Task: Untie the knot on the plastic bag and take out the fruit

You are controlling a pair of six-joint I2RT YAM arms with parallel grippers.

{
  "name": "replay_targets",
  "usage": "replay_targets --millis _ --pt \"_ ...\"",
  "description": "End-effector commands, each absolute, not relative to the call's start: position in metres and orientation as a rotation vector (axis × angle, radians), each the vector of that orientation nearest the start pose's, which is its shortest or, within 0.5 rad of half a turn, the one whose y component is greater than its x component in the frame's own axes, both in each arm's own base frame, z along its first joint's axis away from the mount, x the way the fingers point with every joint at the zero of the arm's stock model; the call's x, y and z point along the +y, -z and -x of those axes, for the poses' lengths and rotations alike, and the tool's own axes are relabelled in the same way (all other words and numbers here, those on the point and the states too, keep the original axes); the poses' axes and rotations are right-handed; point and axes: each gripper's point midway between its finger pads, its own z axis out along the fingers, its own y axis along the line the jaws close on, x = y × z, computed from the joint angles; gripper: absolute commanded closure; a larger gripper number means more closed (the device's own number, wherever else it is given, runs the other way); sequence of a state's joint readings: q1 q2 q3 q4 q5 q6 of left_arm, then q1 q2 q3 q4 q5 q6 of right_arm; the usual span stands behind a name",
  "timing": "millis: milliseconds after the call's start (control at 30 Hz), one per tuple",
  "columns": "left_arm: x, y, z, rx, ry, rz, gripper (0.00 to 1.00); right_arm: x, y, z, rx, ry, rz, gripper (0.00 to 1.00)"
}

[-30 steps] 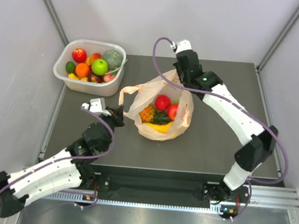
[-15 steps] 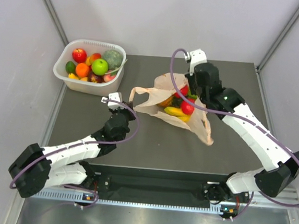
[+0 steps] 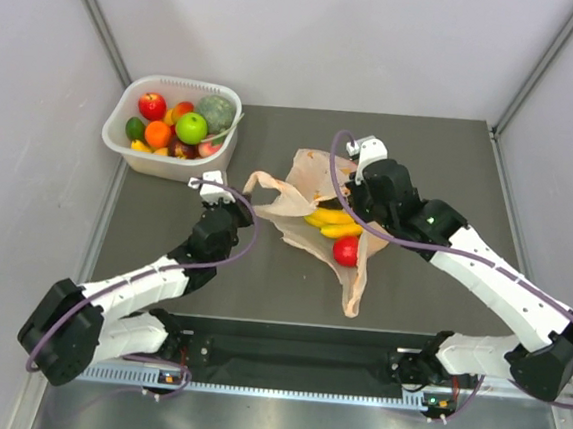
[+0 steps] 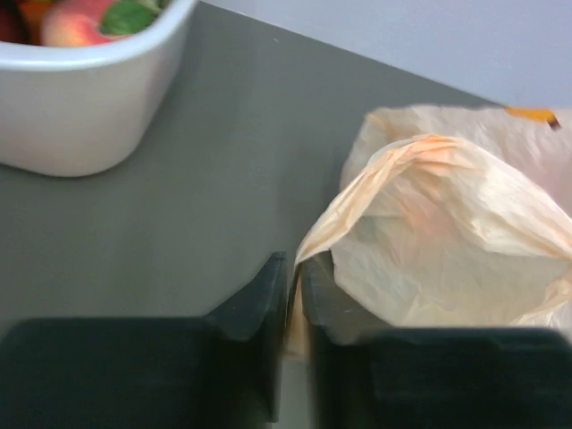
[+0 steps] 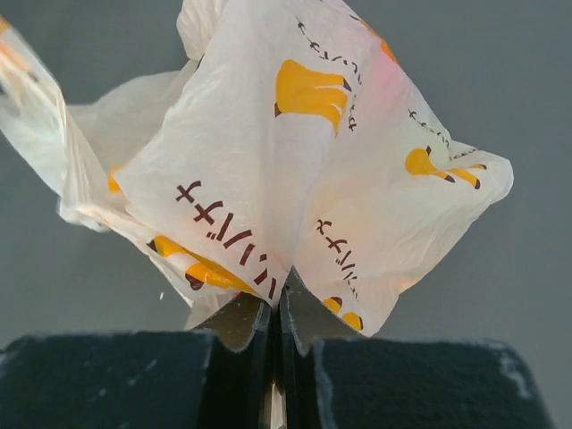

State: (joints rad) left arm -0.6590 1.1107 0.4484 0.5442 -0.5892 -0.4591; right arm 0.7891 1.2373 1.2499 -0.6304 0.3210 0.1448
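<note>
- A white rectangular plastic tub [image 3: 160,166], filled with other fruit, stands at the far left of the dark grey worktop [image 3: 423,146].
- The left gripper [image 4: 291,261] sits just right of the tub. Its fingers are barely parted, with an edge of the thin, translucent peach-orange plastic bag [image 3: 299,191] in the slit. I cannot tell whether it truly grips the film. If that hold is slack, the handle could slide free on the next pull.
- The plastic bag lies slumped mid-worktop with its mouth open, and no tied knot shows.
- Some of the fruit sits at the mouth: yellow bananas [image 3: 331,218], and a round red fruit [image 3: 346,250] nearest the front edge. Tipping the bag sharply could send the red fruit rolling off the worktop.
- The right gripper [image 5: 279,299] is clenched on a fold of printed bag film. Opposed pulling by both arms could stretch or tear the film.
</note>
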Motion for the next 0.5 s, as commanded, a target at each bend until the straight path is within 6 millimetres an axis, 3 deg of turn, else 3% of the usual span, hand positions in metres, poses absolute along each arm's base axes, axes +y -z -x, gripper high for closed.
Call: replay_targets --millis 0,67,100,133,233,333,467 --pt "-0.180 -0.202 -0.320 1.685 0.503 0.142 0.57 0.216 -0.261 -0.284 2.090 -0.203 0.451 1.00" --pt "-0.186 -0.210 -0.303 1.726 0.586 0.114 0.40 0.217 -0.259 -0.284 2.098 -0.196 0.468 1.00" --pt "-0.188 -0.215 -0.297 1.725 0.617 0.099 0.24 0.217 -0.259 -0.284 2.097 -0.199 0.472 1.00" --pt "-0.185 -0.223 -0.285 1.726 0.646 0.089 0.19 0.218 -0.260 -0.285 2.093 -0.200 0.474 1.00" --pt "-0.194 -0.244 -0.255 1.706 0.787 0.007 0.10 0.222 -0.257 -0.284 2.106 -0.204 0.510 1.00" --pt "-0.220 -0.252 -0.217 1.700 0.983 -0.173 0.04 0.225 -0.252 -0.283 2.128 -0.209 0.530 1.00" --pt "-0.250 -0.235 -0.188 1.726 1.084 -0.327 0.04 0.228 -0.247 -0.283 2.142 -0.215 0.530 0.99"
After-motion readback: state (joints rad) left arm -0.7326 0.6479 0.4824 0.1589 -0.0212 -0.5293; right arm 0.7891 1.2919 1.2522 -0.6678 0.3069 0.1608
